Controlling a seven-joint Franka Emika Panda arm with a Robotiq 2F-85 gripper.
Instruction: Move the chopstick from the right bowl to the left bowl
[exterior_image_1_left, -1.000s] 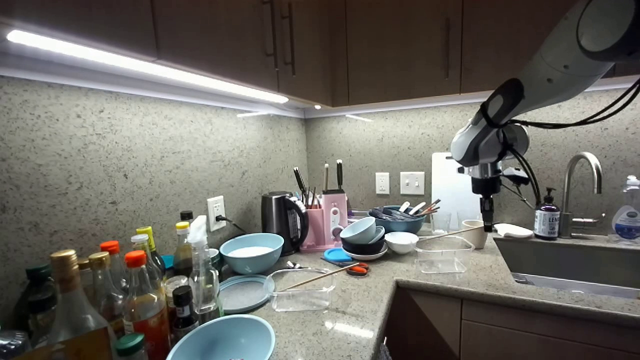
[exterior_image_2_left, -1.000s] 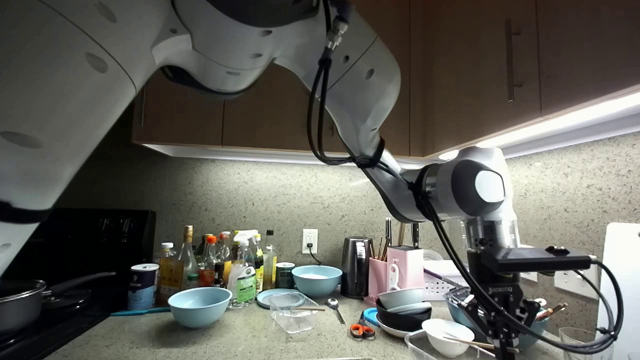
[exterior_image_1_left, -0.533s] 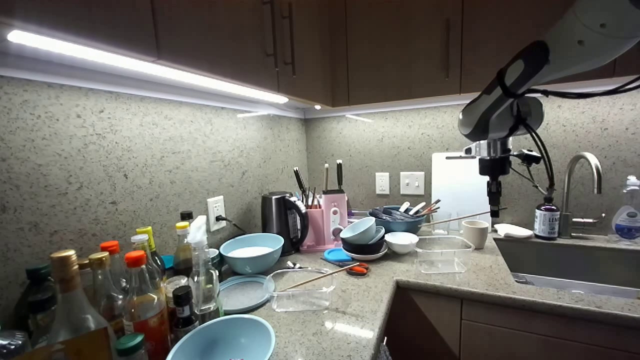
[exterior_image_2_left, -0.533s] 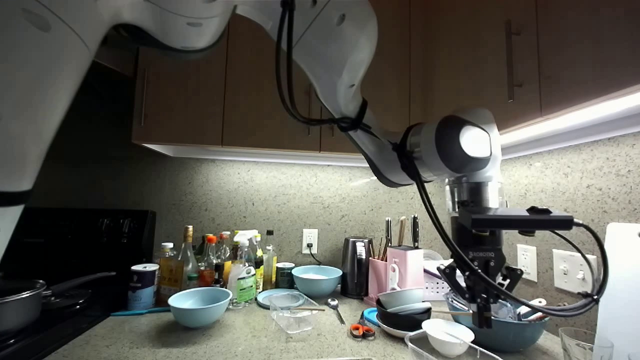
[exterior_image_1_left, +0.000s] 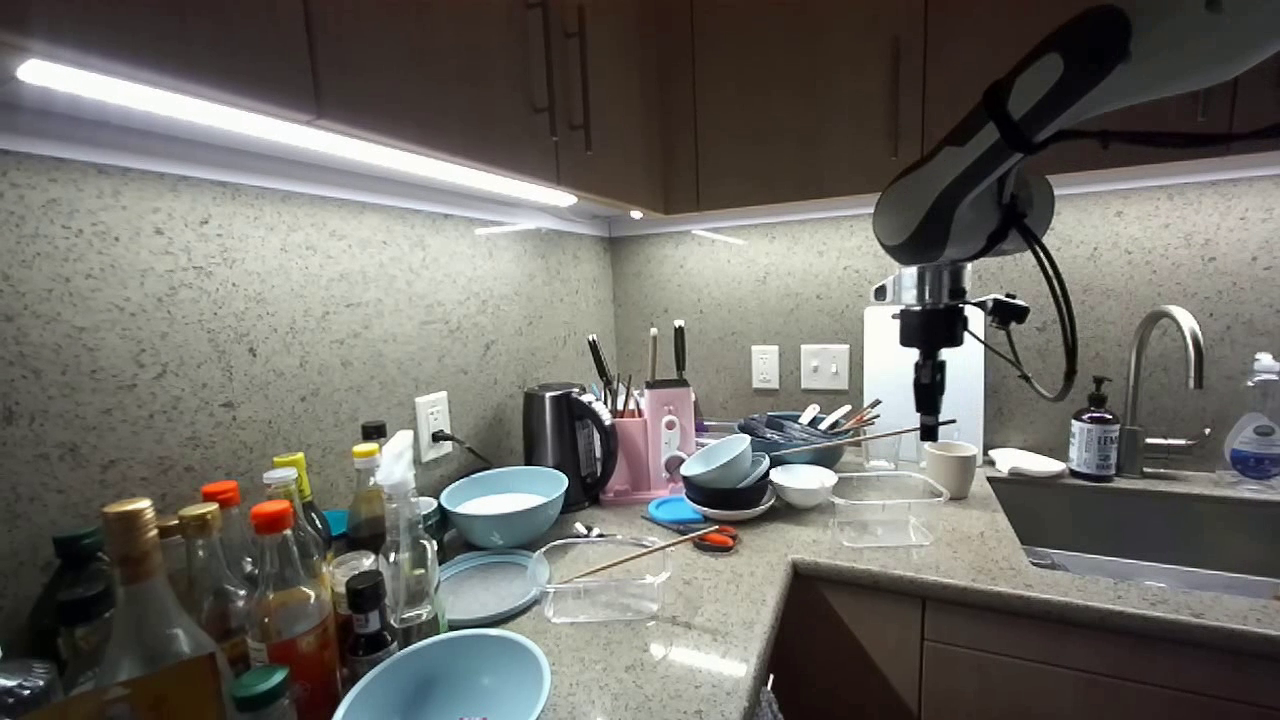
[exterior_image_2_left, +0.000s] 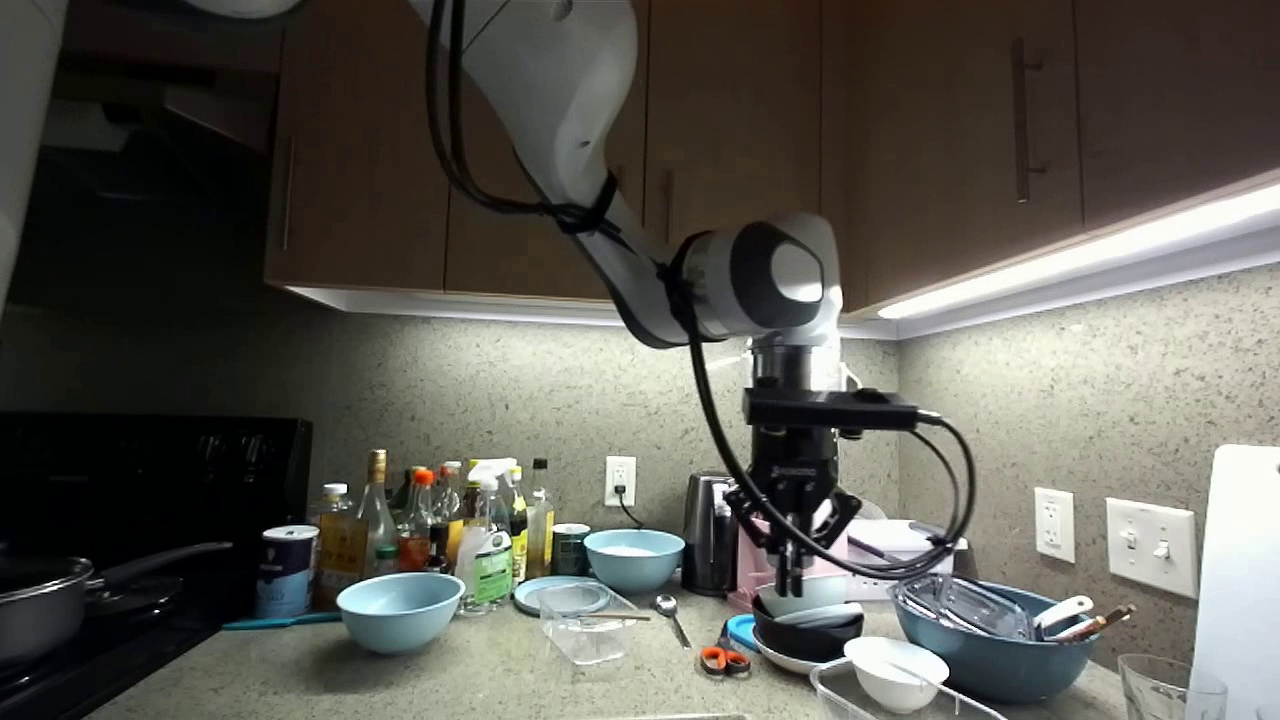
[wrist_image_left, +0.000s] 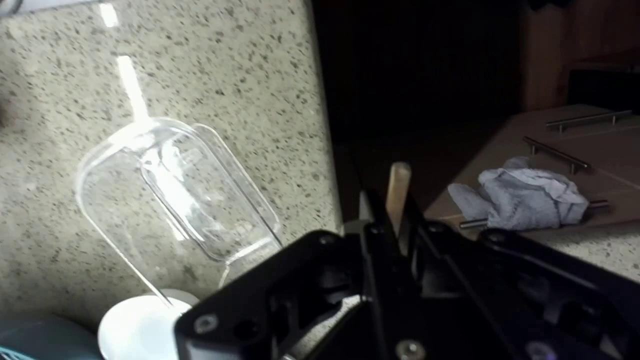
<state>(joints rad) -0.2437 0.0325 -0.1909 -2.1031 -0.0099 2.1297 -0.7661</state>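
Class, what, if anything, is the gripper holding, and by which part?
A chopstick, held by the gripper near one end, with a short tip sticking out past it.

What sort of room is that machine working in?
It looks like a kitchen, probably a home one: there is a sink with a tap, a pan on a black stove, and a kettle on the counter.

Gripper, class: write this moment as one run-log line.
Gripper: shut on raised chopstick | left clear container: another chopstick partly inside | transfer: pending
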